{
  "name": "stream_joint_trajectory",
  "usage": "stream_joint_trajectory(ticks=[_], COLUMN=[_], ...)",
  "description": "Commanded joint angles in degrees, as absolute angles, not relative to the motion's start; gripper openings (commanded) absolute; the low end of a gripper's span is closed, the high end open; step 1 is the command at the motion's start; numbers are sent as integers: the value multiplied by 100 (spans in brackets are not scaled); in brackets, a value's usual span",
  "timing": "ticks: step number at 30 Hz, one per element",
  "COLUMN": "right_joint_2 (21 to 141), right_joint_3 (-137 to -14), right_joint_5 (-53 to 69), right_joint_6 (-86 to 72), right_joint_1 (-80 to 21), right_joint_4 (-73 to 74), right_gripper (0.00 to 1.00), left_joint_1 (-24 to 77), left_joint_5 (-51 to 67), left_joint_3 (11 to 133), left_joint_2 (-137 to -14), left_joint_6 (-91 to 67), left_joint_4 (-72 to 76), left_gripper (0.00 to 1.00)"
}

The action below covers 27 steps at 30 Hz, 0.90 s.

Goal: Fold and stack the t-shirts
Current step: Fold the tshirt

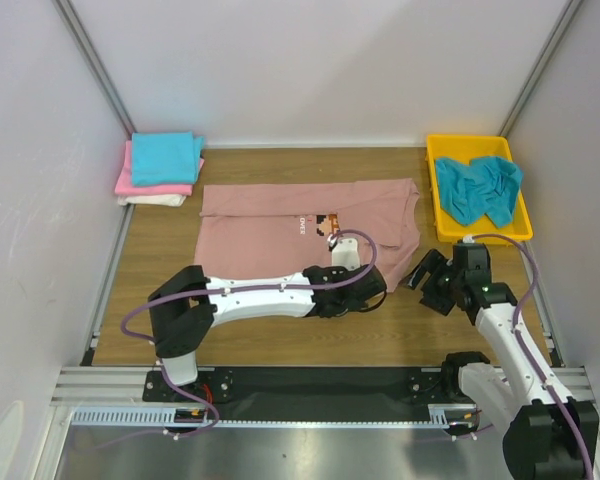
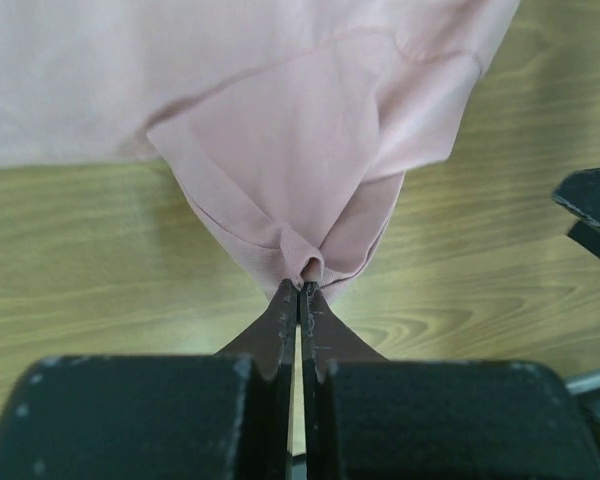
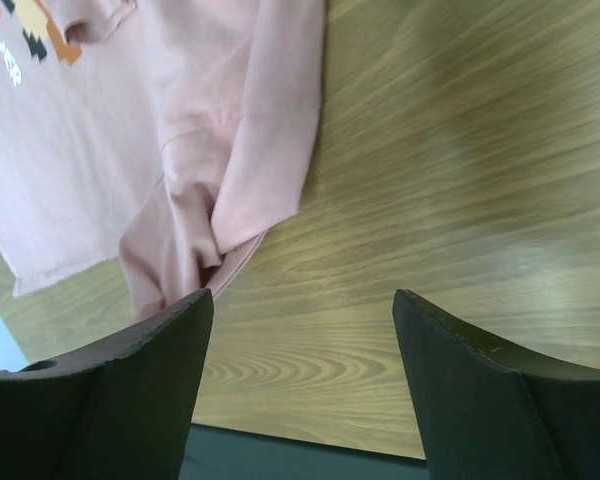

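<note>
Your left hand [image 2: 300, 288] is clamped on the dusty-pink t-shirt [image 1: 280, 215]. Its two fingertips are pressed together on the hem of a sleeve [image 2: 310, 170], and the cloth gathers into a small pucker right at the tips. From that pinch the sleeve fans out away from the wrist camera and lies on the wooden bench [image 1: 280, 335]. In the top view, this hand sits at the near right part of the shirt, with its arm reaching across from the left base.

Your right hand [image 3: 302, 300] is apart, fingers spread wide with nothing between them. Its wrist camera shows bare wood in the gap and the bunched sleeve just beside the left finger. You cannot tell from these views whether the fingers touch the bench. In the top view it sits just to the right of the left hand, with a gap between the two.

The dusty-pink shirt is spread out across the middle of the bench, its small chest print [image 1: 320, 222] facing up.

At the far left corner is a folded stack: a teal shirt [image 1: 166, 158] on top, a bright pink shirt [image 1: 130, 182] under it and a white shirt [image 1: 155, 200] at the bottom. At the far right, a yellow tray [image 1: 435, 160] holds a crumpled turquoise shirt [image 1: 480, 188].
</note>
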<state>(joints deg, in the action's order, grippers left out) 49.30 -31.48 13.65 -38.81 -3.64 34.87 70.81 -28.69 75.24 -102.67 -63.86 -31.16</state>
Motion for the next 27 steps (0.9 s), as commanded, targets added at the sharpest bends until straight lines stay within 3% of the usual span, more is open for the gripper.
stream_joint_trajectory(ticks=[1, 9, 13, 27], right_joint_2=[4966, 5335, 5501, 6222], right_joint_3=[-2989, -2795, -2742, -2944], right_joint_5=[1486, 1213, 1073, 827], right_joint_6=[-4210, -4298, -4333, -4351], right_joint_1=[-562, -949, -967, -993], right_joint_4=[2971, 2594, 2408, 1864], right_gripper=[77, 67, 51, 45], left_joint_1=[7102, 6961, 6934, 6829], left_joint_5=[-2497, -2039, -2013, -1547], left_joint_3=[7401, 6926, 6873, 6425], left_joint_2=[-10248, -9959, -9712, -9290], left_joint_6=[-6820, -7049, -6891, -6829], left_joint_4=[-2988, -2505, -2417, -2153], left_gripper=[0, 0, 1, 0])
